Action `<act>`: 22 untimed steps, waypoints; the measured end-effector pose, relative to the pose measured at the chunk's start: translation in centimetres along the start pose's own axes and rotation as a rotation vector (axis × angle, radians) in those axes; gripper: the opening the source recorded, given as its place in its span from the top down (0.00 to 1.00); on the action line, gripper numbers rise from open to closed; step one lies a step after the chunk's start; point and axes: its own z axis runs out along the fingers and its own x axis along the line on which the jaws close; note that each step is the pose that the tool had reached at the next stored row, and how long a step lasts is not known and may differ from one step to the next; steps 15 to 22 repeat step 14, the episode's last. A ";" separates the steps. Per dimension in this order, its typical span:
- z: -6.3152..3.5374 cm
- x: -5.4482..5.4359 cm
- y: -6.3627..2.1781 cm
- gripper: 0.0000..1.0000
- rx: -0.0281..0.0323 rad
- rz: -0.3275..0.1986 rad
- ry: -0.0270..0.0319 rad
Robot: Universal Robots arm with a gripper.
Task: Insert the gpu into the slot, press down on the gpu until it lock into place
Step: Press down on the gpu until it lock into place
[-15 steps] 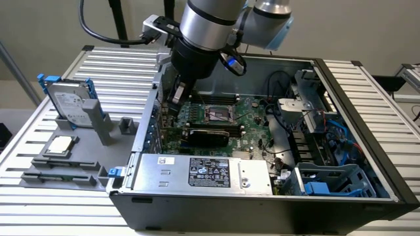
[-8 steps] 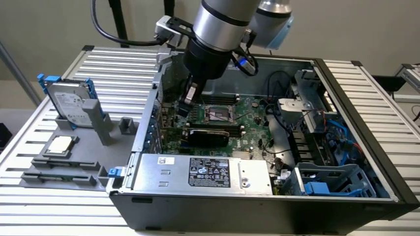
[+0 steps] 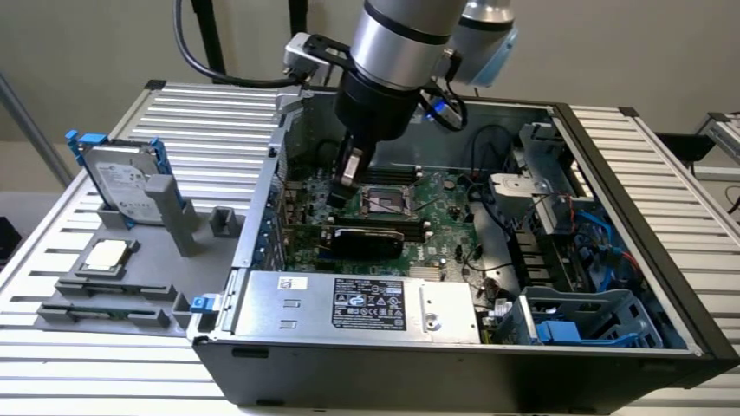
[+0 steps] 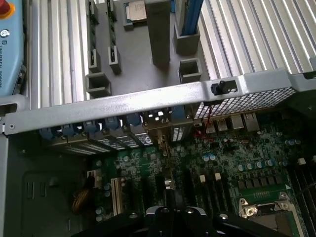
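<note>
Reaching down from above into the open computer case (image 3: 463, 373), with the gripper (image 3: 341, 195) low over the green motherboard (image 3: 445, 195). The gripper is together, clamped on nothing.

Just below the gripper and a little toward the exterior view's right: the gpu (image 3: 367, 241), standing on its long edge on the motherboard, dark face turned to the exterior camera, top edge close under the gripper. Touching or just apart: cannot tell. Lower edge down at the board; the slot beneath it hidden by the card.

Beside the gripper, on the exterior view's right: the square processor socket (image 3: 382, 201), open and metal-framed. Seen again near the gripper's dark body (image 4: 173, 217) in the wrist view (image 4: 269, 210).

Ahead of the gripper in the wrist view: the case's rear wall, with a row of blue clips (image 4: 106, 126) and a silver bracket (image 4: 159, 118) with cut-outs.

Nearer the exterior camera than the gripper, past the gpu: the silver labelled power-supply box (image 3: 359, 305).

Well apart from the gripper, outside the case on the exterior view's left: a hard drive (image 3: 120, 178) upright in a grey fixture on the slatted metal table (image 3: 197, 113).
</note>
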 end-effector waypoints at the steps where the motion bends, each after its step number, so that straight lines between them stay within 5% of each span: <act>1: 0.00 0.0 0.00 0.89 0.0177 -0.004 -0.0023; 6: 0.00 0.0 0.00 0.89 0.1075 -0.023 -0.0142; 7: 0.01 0.0 -0.01 0.89 0.1141 -0.023 -0.0156; 22: 0.00 0.0 0.00 0.89 0.1141 -0.023 -0.0155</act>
